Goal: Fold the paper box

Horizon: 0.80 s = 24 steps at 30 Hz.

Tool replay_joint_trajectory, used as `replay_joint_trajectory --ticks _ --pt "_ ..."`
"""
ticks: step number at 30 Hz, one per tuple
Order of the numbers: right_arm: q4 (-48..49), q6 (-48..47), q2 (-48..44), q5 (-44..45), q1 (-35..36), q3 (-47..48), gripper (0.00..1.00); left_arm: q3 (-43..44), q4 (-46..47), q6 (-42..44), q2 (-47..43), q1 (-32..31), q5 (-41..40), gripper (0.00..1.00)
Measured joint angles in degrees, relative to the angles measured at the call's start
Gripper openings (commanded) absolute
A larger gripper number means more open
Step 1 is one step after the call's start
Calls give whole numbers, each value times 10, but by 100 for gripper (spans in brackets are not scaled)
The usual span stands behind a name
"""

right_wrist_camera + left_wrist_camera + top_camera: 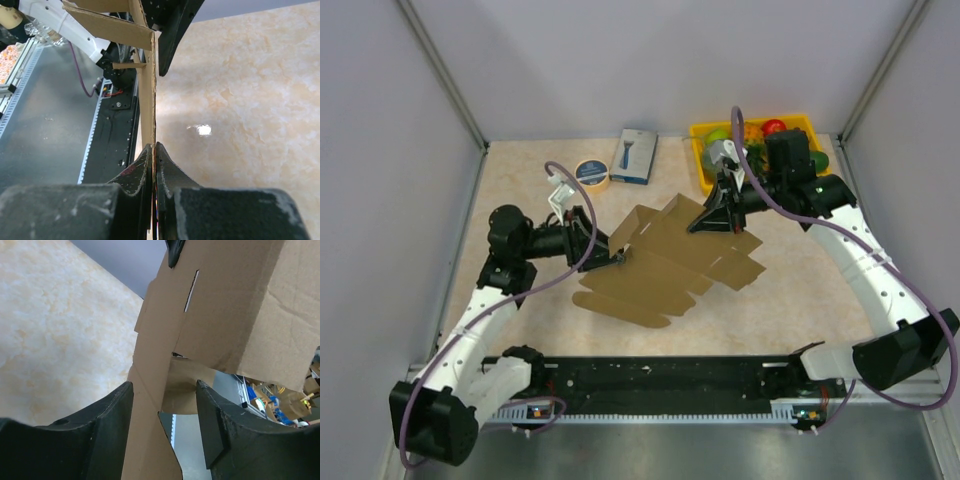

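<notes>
The paper box (665, 262), a brown die-cut cardboard blank, is held wholly in the air above the table's middle, its near flaps hanging clear of the table too. My right gripper (705, 225) holds its raised far right panel. In the right wrist view that gripper (154, 147) is shut on the thin edge of the paper box (146, 95). My left gripper (617, 257) is at the blank's left side. In the left wrist view its jaws (164, 387) stand apart, with a narrow flap of the paper box (225, 305) between them, lying against the left finger (107, 425).
A yellow tray (700, 160) of toy fruit stands at the back right, behind the right arm. A small blue-and-white box (635, 155) and a tape roll (591, 173) lie at the back. Grey walls close in both sides. A black rail (660, 380) runs along the near edge.
</notes>
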Motion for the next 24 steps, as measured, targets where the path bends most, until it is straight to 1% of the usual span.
replay_joint_trajectory --ticks 3,7,10,11,13,14,15,18,21,22,24 --pt "0 0 0 -3 0 0 0 0 -10 13 10 -18 -2 56" --pt "1 3 0 -10 0 0 0 0 -21 27 22 -27 -8 48" --pt "3 5 0 -11 0 0 0 2 -24 35 31 -28 -13 37" --pt "4 5 0 -11 0 0 0 5 -28 39 35 -29 -15 28" --pt "4 7 0 -10 0 -1 0 10 -35 44 41 -30 -17 13" --pt "4 8 0 -9 0 -2 0 14 -42 49 43 -30 -18 4" --pt "6 8 0 -8 1 -5 0 17 -49 55 45 -31 -21 0" --pt "15 12 -1 6 4 -12 0 27 -80 80 45 -33 -37 0" --pt "28 24 -5 49 16 -19 0 29 -108 103 45 -33 -62 0" --pt "36 31 -7 69 21 -24 0 29 -115 106 46 -33 -67 16" --pt "60 50 -15 106 29 -42 0 29 -129 114 52 -32 -87 30"
